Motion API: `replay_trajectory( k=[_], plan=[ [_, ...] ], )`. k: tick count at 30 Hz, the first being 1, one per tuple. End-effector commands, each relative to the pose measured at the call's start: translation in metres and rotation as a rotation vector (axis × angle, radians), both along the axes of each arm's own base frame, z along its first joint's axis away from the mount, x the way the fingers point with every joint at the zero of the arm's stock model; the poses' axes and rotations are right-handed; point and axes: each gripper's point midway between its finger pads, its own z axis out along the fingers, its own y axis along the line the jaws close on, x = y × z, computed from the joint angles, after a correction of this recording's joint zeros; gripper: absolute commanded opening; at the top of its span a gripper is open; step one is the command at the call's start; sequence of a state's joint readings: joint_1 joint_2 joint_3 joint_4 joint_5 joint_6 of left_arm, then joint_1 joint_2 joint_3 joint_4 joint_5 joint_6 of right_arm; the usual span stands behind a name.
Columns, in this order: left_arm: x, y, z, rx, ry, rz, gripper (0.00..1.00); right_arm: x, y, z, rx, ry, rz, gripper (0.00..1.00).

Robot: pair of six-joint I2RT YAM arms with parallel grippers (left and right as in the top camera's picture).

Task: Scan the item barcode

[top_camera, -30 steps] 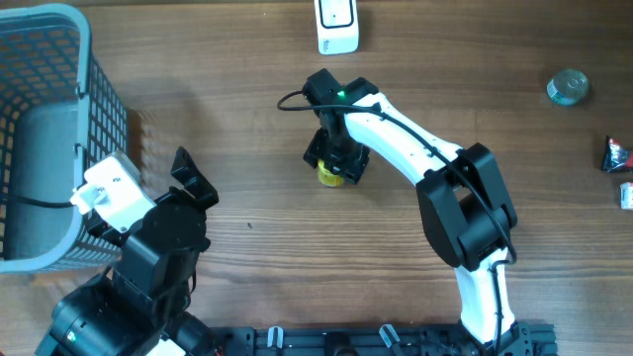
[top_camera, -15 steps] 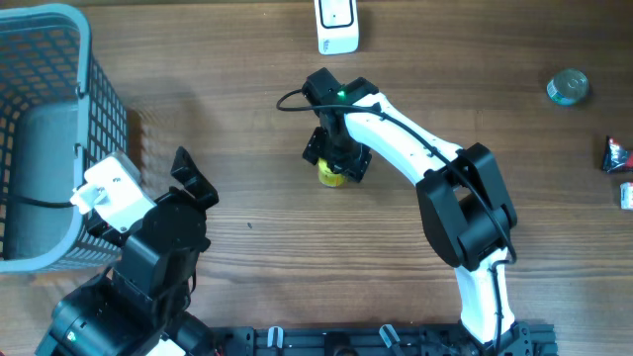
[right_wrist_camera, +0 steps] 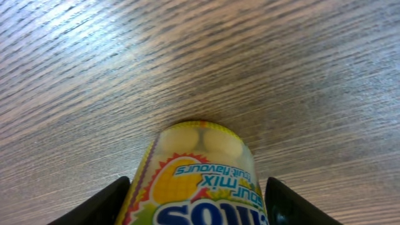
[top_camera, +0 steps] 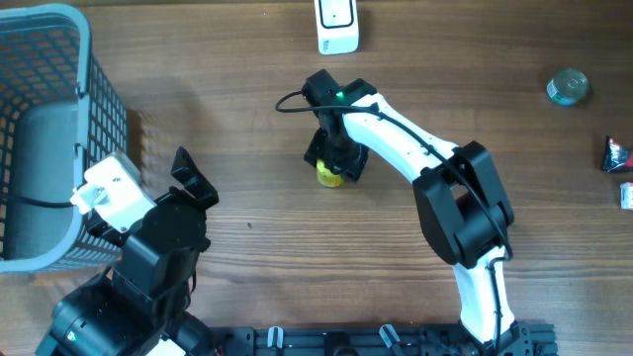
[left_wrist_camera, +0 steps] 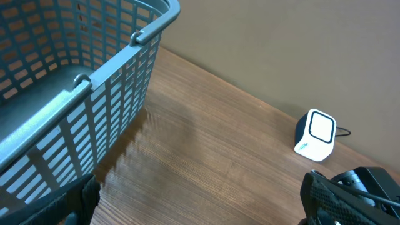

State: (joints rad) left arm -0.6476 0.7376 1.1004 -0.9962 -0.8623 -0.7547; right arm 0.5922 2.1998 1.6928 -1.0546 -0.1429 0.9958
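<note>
tub (right_wrist_camera: 200, 165) of pale sweets, yellow rim (sour mix label), right hand (right_wrist_camera: 197, 190) flanking it, grip unclear

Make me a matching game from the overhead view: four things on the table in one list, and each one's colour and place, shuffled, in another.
Things
1. basket
2. scanner
3. sweets tube
4. round tin

Colour and place
A. yellow, between the fingers of the right gripper
B. silvery-green, upper right
C. blue-grey, far left
D. white, top middle

Pairs: 1-C, 2-D, 3-A, 4-B
</note>
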Motion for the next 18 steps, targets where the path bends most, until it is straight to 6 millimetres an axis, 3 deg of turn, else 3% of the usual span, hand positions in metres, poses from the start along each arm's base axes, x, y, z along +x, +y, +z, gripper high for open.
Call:
replay_trajectory(
  k=[1,6,14,18],
  plan=[
    [-0.0011,0.0008,-0.0007,-0.020,-0.002,0.005,1.00,-0.0063,0.0007,-0.0155,-0.015,0.033,0.017,0.59],
    [-0.0012,0.0009,-0.0007,-0.019,-0.002,0.005,1.00,-0.0062,0.0013,-0.0155,-0.011,0.032,0.028,0.46],
    [-0.0012,0.0009,-0.0007,-0.019,-0.002,0.005,1.00,-0.0090,0.0004,-0.0153,-0.012,0.044,0.036,0.43],
    [-0.0012,0.0009,-0.0007,-0.019,-0.002,0.005,1.00,-0.0114,0.0043,-0.0145,0.014,0.055,0.059,0.37]
  ],
)
